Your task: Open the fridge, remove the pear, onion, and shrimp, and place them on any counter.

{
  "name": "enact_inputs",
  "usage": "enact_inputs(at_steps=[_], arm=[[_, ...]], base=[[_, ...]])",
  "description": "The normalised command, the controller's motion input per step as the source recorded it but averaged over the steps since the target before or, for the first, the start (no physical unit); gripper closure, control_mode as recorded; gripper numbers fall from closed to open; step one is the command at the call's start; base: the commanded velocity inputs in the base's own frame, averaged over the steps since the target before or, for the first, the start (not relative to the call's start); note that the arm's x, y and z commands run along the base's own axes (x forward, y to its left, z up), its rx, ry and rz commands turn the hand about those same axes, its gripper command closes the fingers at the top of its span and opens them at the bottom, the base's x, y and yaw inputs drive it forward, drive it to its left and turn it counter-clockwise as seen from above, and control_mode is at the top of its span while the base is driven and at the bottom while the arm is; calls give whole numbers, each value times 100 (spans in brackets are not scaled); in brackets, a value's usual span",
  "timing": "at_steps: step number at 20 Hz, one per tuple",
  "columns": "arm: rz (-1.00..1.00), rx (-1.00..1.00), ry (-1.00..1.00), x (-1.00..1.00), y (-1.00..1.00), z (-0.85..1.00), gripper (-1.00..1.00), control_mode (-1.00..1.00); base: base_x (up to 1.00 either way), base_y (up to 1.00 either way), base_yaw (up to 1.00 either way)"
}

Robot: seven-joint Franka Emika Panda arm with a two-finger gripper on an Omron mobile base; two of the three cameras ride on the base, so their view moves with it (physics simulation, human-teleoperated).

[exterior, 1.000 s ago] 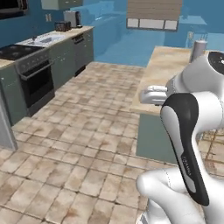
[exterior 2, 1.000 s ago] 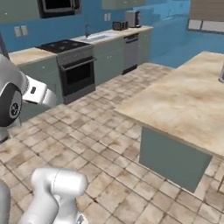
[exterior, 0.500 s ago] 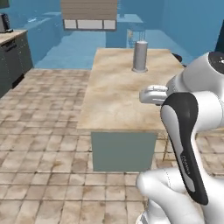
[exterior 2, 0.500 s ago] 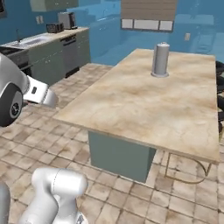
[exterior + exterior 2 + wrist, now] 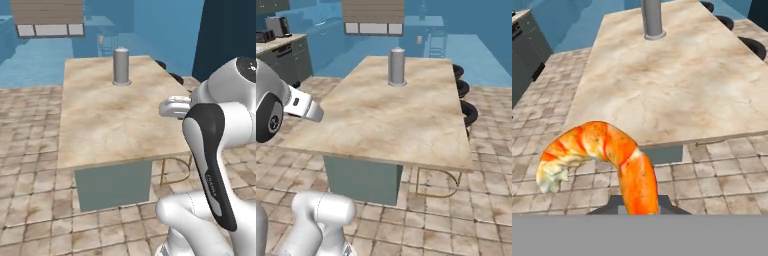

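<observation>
While curved orange shrimp (image 5: 607, 160) hangs in front of hand camera, end effector (image 5: 639, 207) pinched tight on its tail end, fingers mostly hidden behind it. Shrimp above brown tiled floor (image 5: 722, 175), near long light tan stone-like counter (image 5: 677, 85). Tall grey metal cylinder (image 5: 121, 66) stands upright at counter's far end. Black round stools (image 5: 468, 112) along one side.

The white Franka arm (image 5: 210, 150) stands folded close over its base, its dark-sided forearm upright and its wrist reaching forward at chest height. In the hand view, the gripper (image 5: 639, 205) is clamped on the shrimp (image 5: 602, 160), which curls upward from between the closed fingertips.
</observation>
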Motion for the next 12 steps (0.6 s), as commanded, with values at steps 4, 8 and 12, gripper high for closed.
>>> enact_inputs(at_steps=[4,8,12], arm=[[0,0,0,0,0,0,100,100],[0,0,0,0,0,0,100,100],[0,0,0,0,0,0,100,100]], base=[[43,0,-32],[56,0,-23],[76,0,-13]])
